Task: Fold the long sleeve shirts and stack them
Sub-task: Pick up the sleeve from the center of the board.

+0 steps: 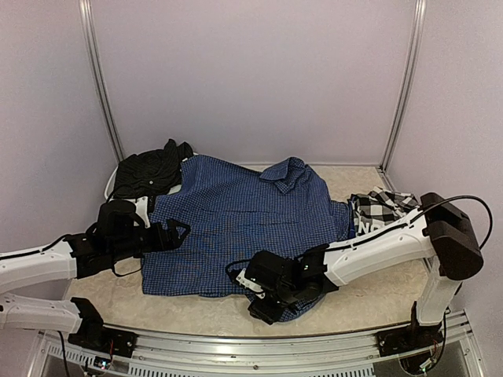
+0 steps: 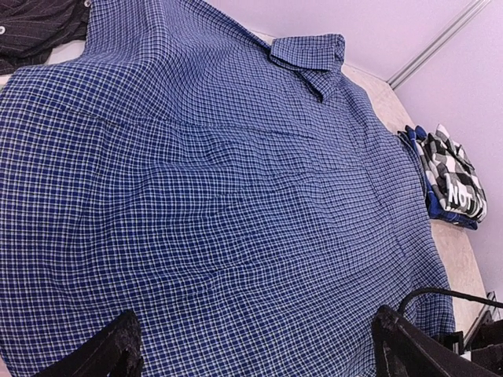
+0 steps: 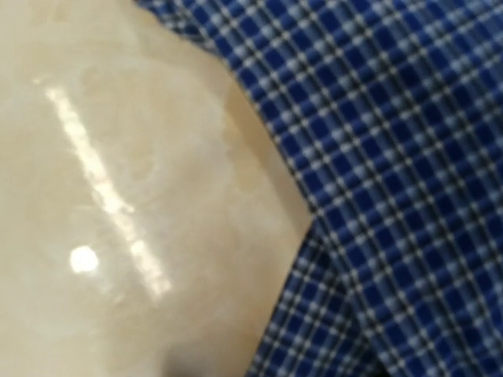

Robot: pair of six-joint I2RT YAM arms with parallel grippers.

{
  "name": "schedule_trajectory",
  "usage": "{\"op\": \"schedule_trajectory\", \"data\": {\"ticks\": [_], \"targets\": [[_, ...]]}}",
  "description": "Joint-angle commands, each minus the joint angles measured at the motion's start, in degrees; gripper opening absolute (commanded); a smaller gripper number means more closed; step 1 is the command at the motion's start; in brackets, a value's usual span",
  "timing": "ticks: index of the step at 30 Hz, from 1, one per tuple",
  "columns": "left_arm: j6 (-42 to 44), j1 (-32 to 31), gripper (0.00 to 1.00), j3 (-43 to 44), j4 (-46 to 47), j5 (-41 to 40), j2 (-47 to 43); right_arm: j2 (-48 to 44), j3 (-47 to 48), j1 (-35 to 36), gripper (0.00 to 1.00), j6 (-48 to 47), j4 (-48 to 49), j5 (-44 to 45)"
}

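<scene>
On the beige table (image 1: 377, 287), the blue checked shirt (image 1: 236, 212) lay spread flat, soft and limp, likely best pinched at its near hem, where the right gripper (image 1: 271, 302) sat, its grip impossible to tell, while the left gripper (image 1: 179, 230) hovered spread wide.

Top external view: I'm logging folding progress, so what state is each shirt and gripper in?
blue check shirt: spread out flat, not folded, collar at the far side.
black-and-white check shirt: compact bundle, looks folded, at the right.
black shirt: crumpled heap, far left.
left gripper: open, over the blue check shirt's left edge.
right gripper: at the blue check shirt's near hem; open or shut unclear.
</scene>
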Motion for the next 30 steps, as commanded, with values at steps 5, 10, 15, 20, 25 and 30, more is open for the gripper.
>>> {"op": "schedule_trajectory", "data": {"ticks": [5, 10, 15, 20, 25, 30], "targets": [[1.61, -0.32, 0.97, -0.11, -0.56, -1.42, -0.90, 3.45, -0.30, 0.10, 0.53, -0.76, -2.22, 2.22], [1.76, -0.32, 0.97, -0.02, -2.51, -1.48, -1.29, 1.94, -2.29, 0.10, 0.24, -0.39, -3.86, 0.80], [2.34, -0.34, 0.97, 0.47, -3.18, -2.00, -2.10, -3.55, -5.72, 0.41, 0.00, -0.04, -4.72, -3.01], [3.70, -0.32, 0.97, 2.34, -4.98, -2.30, -1.28, -11.07, -8.28, 1.02, 0.00, -0.97, -5.19, -11.96], [4.38, -0.41, 0.97, 3.08, -5.67, -2.45, -0.95, -17.99, -11.39, 1.08, 0.00, -0.88, -5.09, -19.71], [4.18, -0.41, 0.97, 3.00, -5.81, -2.10, -1.17, -22.55, -12.82, 1.24, 0.00, -0.27, -5.28, -23.79]]}}
